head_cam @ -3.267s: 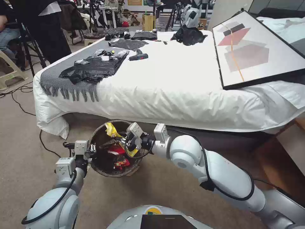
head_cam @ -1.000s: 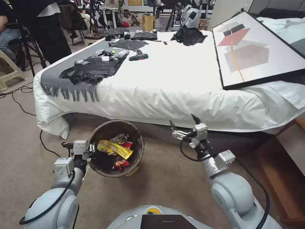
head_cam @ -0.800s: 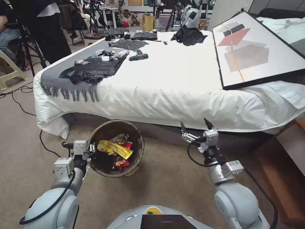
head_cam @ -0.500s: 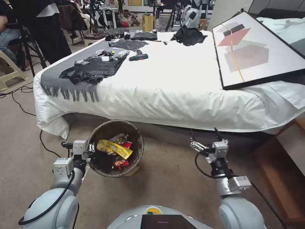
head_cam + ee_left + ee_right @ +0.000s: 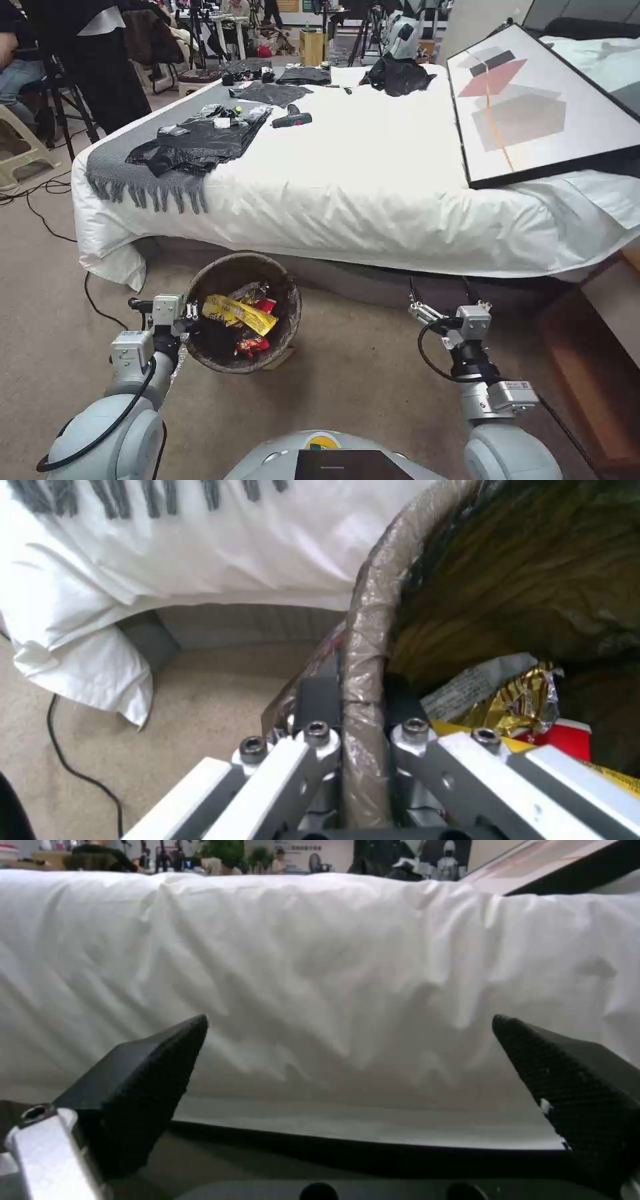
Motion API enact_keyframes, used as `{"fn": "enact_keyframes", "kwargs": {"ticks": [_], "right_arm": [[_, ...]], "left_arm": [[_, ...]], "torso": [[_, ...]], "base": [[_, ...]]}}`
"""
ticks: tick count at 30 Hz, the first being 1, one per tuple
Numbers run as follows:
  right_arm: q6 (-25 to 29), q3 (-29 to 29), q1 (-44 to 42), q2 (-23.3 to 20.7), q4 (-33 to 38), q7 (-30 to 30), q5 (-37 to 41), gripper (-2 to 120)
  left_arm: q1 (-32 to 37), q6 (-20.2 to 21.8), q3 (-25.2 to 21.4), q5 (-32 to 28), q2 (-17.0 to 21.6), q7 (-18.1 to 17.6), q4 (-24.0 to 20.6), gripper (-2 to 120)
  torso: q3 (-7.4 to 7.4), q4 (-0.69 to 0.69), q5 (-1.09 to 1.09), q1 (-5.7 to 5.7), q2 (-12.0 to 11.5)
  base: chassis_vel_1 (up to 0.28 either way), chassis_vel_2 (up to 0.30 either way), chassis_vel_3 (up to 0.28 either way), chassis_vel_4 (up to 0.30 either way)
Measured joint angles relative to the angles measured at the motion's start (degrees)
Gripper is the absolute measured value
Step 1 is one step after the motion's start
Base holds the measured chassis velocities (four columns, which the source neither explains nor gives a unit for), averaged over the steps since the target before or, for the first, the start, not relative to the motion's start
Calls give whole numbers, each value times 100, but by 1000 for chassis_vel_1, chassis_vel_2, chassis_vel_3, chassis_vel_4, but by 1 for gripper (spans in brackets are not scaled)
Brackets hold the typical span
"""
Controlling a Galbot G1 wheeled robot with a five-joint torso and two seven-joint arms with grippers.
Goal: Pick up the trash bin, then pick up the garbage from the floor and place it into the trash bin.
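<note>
The trash bin sits in the lower left-centre of the head view, just in front of the bed, its dark brown liner folded over the rim. Whether its base touches the carpet cannot be told. Inside lies the garbage: a yellow wrapper across the middle, a gold foil piece above it, and red wrappers beside and below.

The left hand is at the bin's left rim. In the left wrist view its fingers are clamped on the lined rim, one outside the wall and one inside, with the gold and yellow wrappers just beyond.

The right hand is at lower right of the head view, well apart from the bin, raised above the carpet and pointing at the white sheet on the bed's side. In the right wrist view its two black fingertips stand wide apart with nothing between them, facing the white sheet hanging over the bed's side.

On the bed, a grey fringed throw with black plastic bags lies at upper left, and a framed picture rests at upper right.
</note>
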Motion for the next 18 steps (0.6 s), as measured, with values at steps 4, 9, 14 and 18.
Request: {"fn": "enact_keyframes", "kwargs": {"ticks": [4,9,14,18], "right_arm": [[-10,17,7,0,-6,3,12,100],[-17,47,7,5,-35,7,21,100],[-17,47,-1,1,-40,7,28,100],[-19,48,-42,-21,-41,-10,54,100]], "left_arm": [[1,3,0,1,-3,2,0,3],[31,5,-6,4,-10,3,0,3],[47,5,-12,3,-11,8,0,3],[74,5,-9,11,-38,15,0,3]], "torso": [[0,-1,0,0,0],[0,1,0,0,0],[0,0,0,0,0],[0,0,0,0,0]], "base": [[0,0,0,0],[47,48,58,51],[67,75,77,67],[67,102,92,95]]}}
